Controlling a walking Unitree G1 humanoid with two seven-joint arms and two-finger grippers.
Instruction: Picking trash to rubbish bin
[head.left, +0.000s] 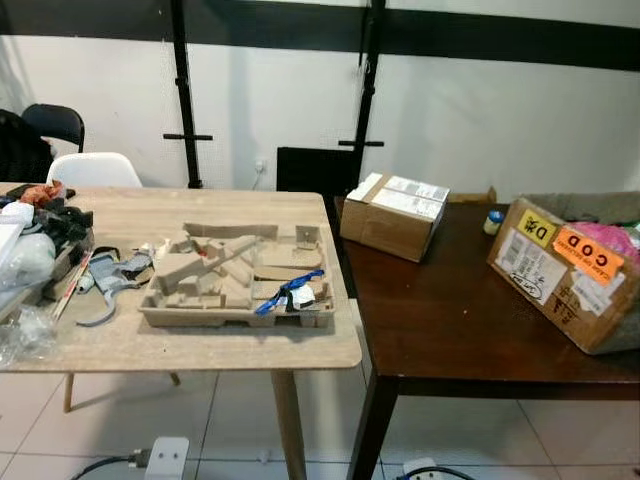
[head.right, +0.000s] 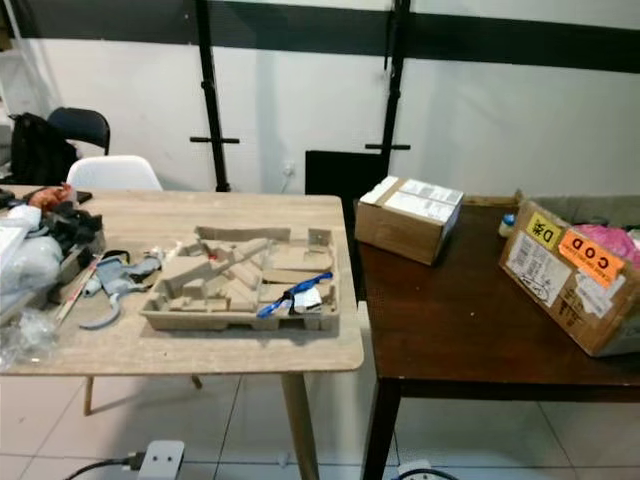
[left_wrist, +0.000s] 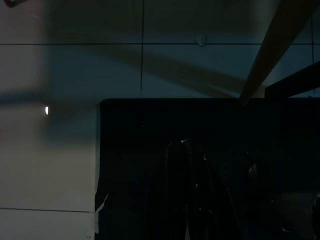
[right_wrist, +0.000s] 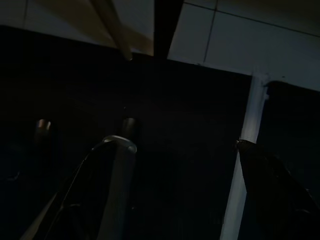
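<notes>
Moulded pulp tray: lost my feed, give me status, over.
Both tools low in the shade, nothing held. Moulded pulp tray on light wooden table, blue-and-white scrap in it. Grey straps beside it, not blocking.

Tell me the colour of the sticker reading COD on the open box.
Orange, with black letters: the COD sticker, clearest in the left eye view.
</notes>
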